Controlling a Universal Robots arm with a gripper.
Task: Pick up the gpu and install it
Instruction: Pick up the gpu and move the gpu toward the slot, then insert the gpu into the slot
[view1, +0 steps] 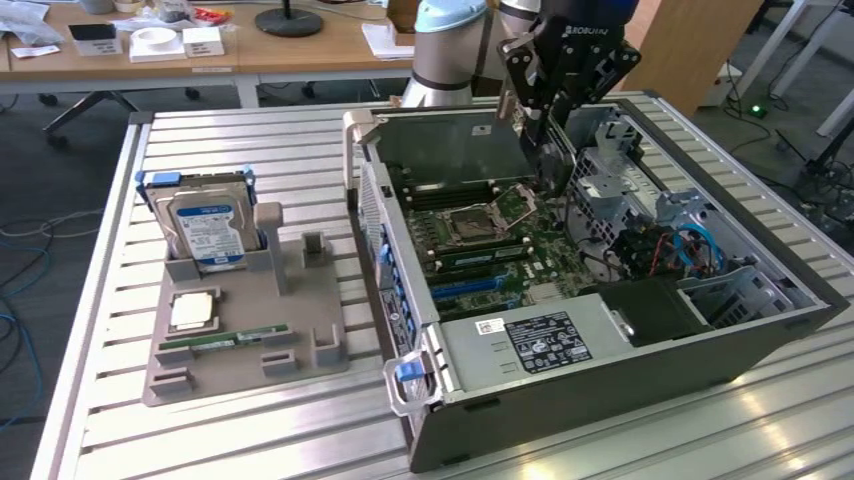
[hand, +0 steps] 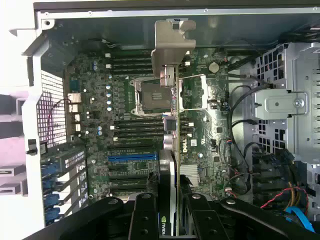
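Note:
My gripper (view1: 547, 115) hangs over the open computer case (view1: 400, 250), shut on the gpu (view1: 545, 150). In the wrist view the gpu (hand: 173, 130) runs edge-on away from the fingers (hand: 145, 215). Its green board edge shows, and its silvery bracket (hand: 172, 50) is at the far end. The card is held above the motherboard (hand: 125, 125), roughly over the CPU socket (hand: 152, 95) and clear of the board. The blue expansion slot (hand: 132, 157) lies off to one side of the card, and its black neighbours sit beside it.
A grey holder (view1: 247, 350) at the exterior view's left carries a blue-labelled hard drive (view1: 207, 225), a CPU (view1: 194, 310) and a RAM stick (view1: 220, 342). Drive cages and cables (view1: 667, 250) fill the case's other side. The power supply (view1: 547, 340) sits at the near end.

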